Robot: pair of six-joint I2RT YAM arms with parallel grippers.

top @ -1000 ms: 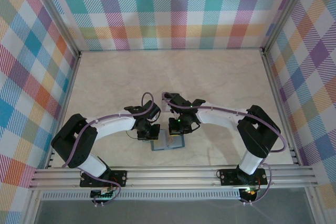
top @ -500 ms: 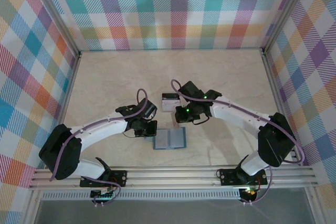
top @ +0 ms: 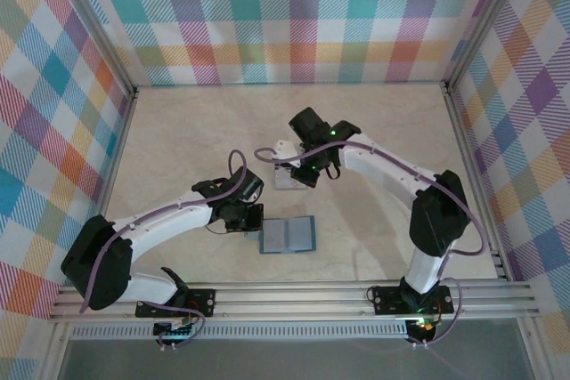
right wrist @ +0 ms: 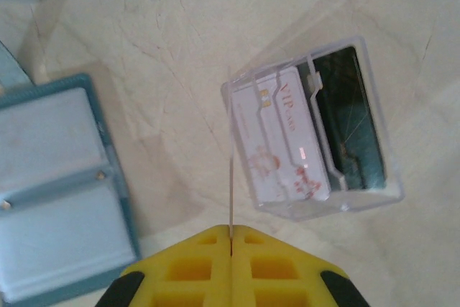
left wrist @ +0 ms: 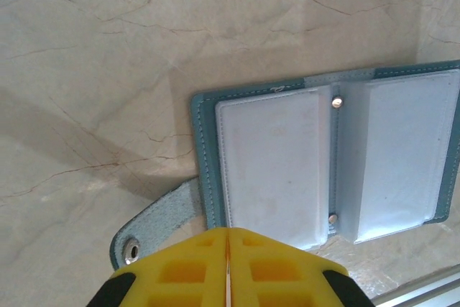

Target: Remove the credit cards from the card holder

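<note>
Here the teal-blue folding card holder (left wrist: 323, 163) lies opened flat on the pale marbled table (left wrist: 108, 48), grey-blue pockets up. The left gripper (left wrist: 228, 231) hangs above its tab edge, yellow fingers pressed together and empty. Near the holder sits a clear plastic rectangular box (right wrist: 352, 200) containing a pinkish-white credit card (right wrist: 284, 141). Over it, the right gripper (right wrist: 231, 234) is clamped on another thin card (right wrist: 231, 177), seen edge-on.

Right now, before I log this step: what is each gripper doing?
Left gripper: closed, holding nothing.
Right gripper: closed on a credit card, seen edge-on.
</note>
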